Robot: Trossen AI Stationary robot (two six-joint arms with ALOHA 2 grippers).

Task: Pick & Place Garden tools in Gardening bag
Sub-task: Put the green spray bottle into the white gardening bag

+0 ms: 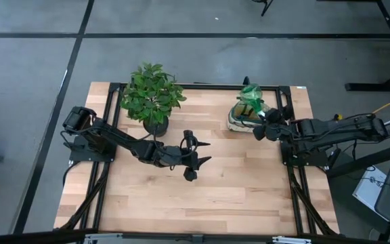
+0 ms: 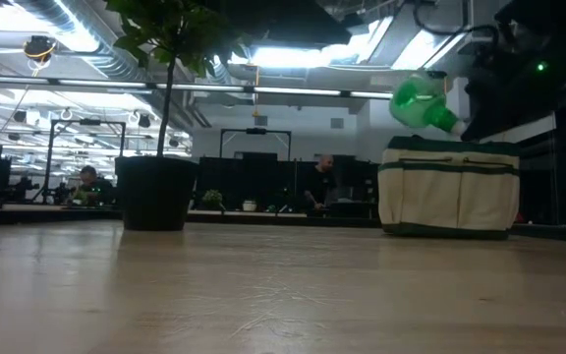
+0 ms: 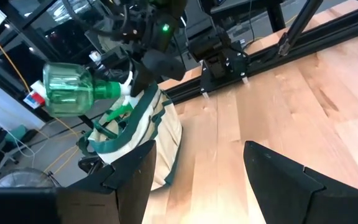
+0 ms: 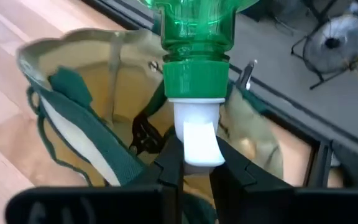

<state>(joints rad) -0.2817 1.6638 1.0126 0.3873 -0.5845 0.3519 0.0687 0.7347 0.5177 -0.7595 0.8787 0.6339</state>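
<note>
**Spray bottle held over the gardening bag**

The right gripper (image 4: 191, 165) pinches the white nozzle head of the translucent green spray bottle (image 4: 194, 28), which hangs above the open mouth of the cream gardening bag (image 1: 239, 122) at the table's far right. Dark tool shapes already lie inside the bag. The left gripper (image 1: 198, 152), fingers spread and empty, waits mid-table near the potted plant (image 1: 151, 95). The grip is narrow: the bottle could swivel or slip, catch the soft rim, and fall outside.
</note>
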